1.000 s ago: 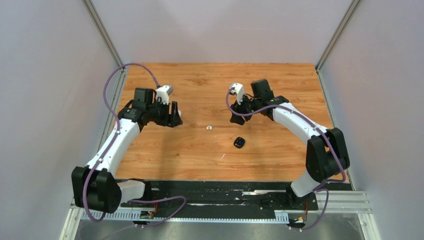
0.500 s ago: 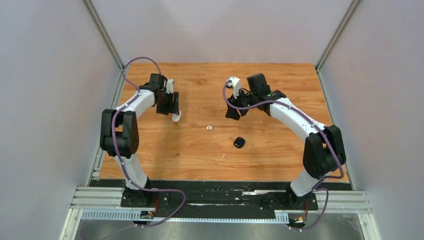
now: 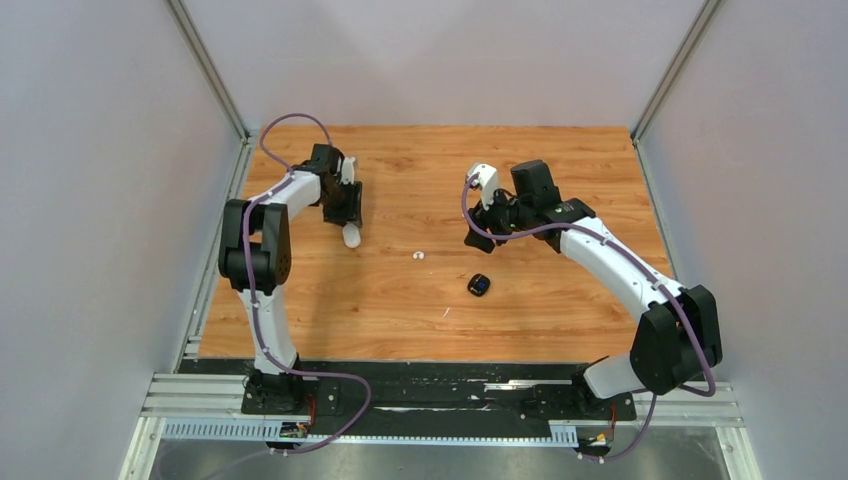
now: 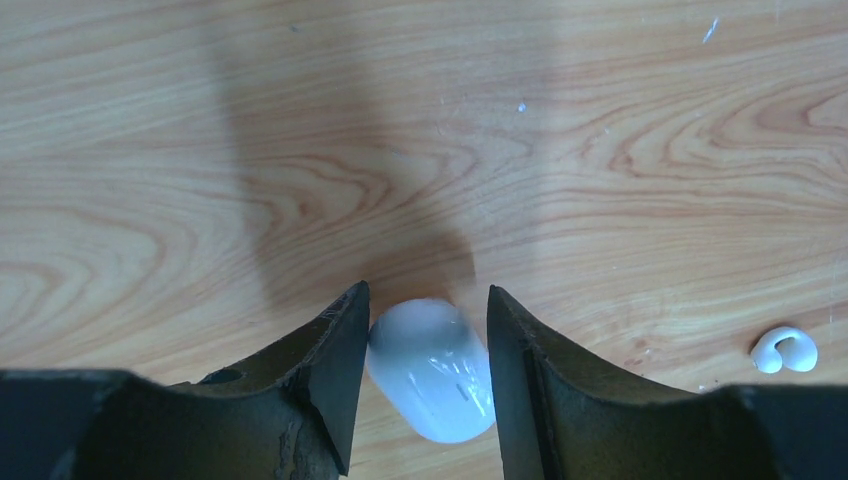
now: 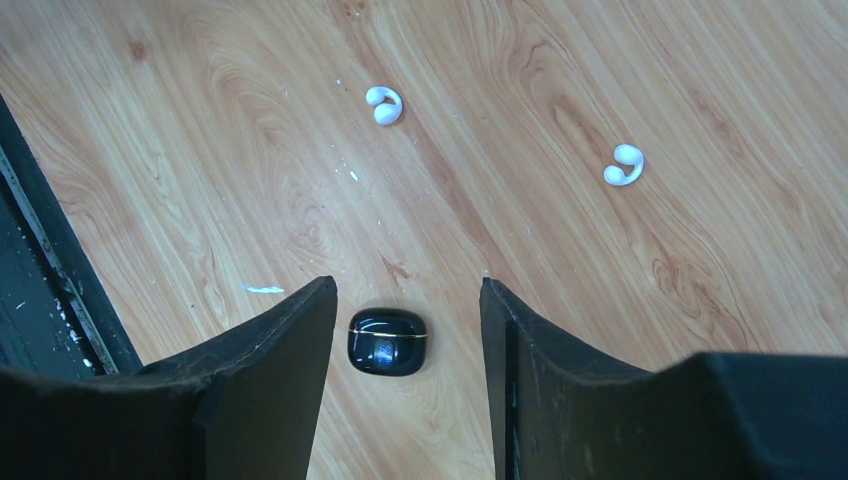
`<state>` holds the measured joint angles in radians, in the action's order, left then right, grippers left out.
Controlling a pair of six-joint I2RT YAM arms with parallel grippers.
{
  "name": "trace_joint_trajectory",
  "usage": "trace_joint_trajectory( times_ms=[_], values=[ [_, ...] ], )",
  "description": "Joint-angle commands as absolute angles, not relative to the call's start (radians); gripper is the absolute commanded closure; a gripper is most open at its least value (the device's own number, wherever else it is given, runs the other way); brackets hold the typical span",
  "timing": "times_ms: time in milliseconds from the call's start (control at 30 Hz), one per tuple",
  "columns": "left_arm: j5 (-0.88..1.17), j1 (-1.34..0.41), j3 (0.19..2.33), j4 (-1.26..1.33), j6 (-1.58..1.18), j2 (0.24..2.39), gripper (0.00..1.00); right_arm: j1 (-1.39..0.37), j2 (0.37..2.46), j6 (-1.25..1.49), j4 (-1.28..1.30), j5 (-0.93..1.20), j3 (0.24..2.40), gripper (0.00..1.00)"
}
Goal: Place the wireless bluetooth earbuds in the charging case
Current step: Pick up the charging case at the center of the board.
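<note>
Between your left gripper's (image 4: 427, 300) fingers lies a smooth white pebble case (image 4: 432, 372), below your right gripper (image 5: 406, 287) sits the closed glossy black case (image 5: 387, 341), and beyond its fingertips lie one white hooked earbud (image 5: 384, 104) and a second earbud (image 5: 624, 165).

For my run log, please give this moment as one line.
left hand: astride white case, grip unclear | right hand: open, near black case | white earbuds: on table

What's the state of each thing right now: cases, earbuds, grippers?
left gripper: jaws apart, flanking the white case; grip unclear.
right gripper: open, empty.
white case: lying on the table, looks closed.
black case: closed, on the table.
white earbuds: two, loose on the table, outside both cases.
</note>
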<state>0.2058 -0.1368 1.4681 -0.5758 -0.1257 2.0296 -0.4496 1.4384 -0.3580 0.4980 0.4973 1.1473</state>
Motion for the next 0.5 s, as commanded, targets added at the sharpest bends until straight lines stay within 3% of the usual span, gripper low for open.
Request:
trace_joint_trajectory(
  times_ms=[0,167,233,333,467],
  values=[
    [0.208,-0.172,1.424,-0.587,-0.137,1.992,0.45,-0.447,1.436,-0.354,0.465,0.479,1.158,0.46],
    [0.209,-0.214,1.375,-0.591,-0.128,1.957,0.51,-0.446,1.452,-0.343,0.456,0.492,1.161,0.46],
    [0.19,-0.229,1.356,-0.595,-0.131,1.936,0.47,-0.446,1.455,-0.338,0.453,0.492,1.16,0.45],
    [0.107,-0.239,1.337,-0.607,-0.151,1.887,0.34,-0.446,1.446,-0.336,0.45,0.492,1.152,0.45],
    [0.035,-0.238,1.28,-0.586,-0.195,1.75,0.27,-0.445,1.421,-0.335,0.447,0.491,1.125,0.45]
  ],
)
